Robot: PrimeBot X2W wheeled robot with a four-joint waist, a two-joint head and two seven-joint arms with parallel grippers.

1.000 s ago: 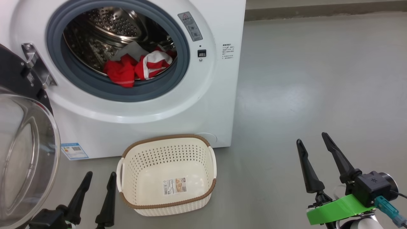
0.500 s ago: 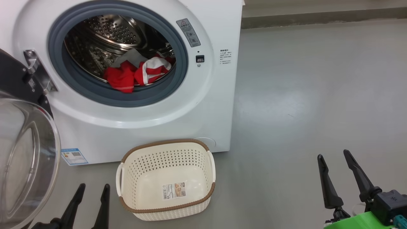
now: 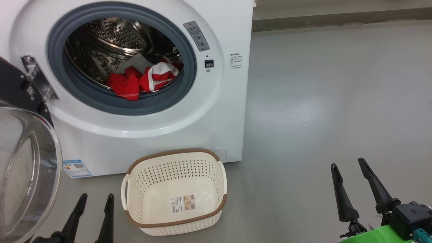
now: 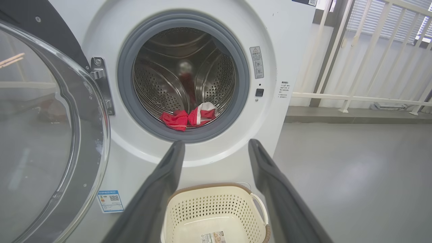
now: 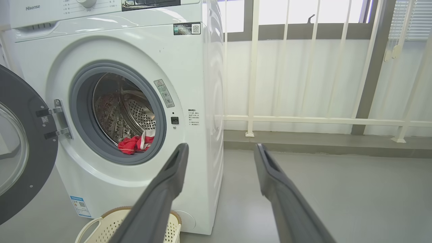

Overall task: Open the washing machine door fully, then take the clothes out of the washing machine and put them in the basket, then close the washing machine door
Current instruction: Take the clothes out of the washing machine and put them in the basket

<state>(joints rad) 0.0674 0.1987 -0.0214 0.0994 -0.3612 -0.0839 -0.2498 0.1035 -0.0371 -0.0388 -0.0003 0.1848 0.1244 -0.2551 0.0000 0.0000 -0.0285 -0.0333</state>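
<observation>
Both stood spread and empty: the left gripper [image 3: 97,199] low beside the basket [image 3: 175,168], the right gripper [image 3: 347,163] well apart over bare floor [image 3: 320,101]. The empty basket sat against the washing machine [image 3: 216,111], whose door [image 3: 13,84] hung open. The clothes [image 3: 141,79] lay bunched at the drum's [image 3: 111,37] front lip. They looked light, soft and limp, and would likely sag, so pinching a raised fold seemed best.

Glossy white front of the washing machine [image 3: 216,111] w/ a matt grey rubber ring [image 3: 135,107] round a shiny perforated steel drum [image 3: 111,30]; soft red-and-white cloth, the clothes [image 3: 141,81], inside. At left, washing machine door [image 3: 30,162]: clear glass bowl, glossy black rim (plastic, by the look). Near side, the basket [image 3: 175,168] in matt cream plastic w/ paper label [image 3: 184,203]; floor [image 3: 337,101] smooth, faintly shiny grey.
</observation>
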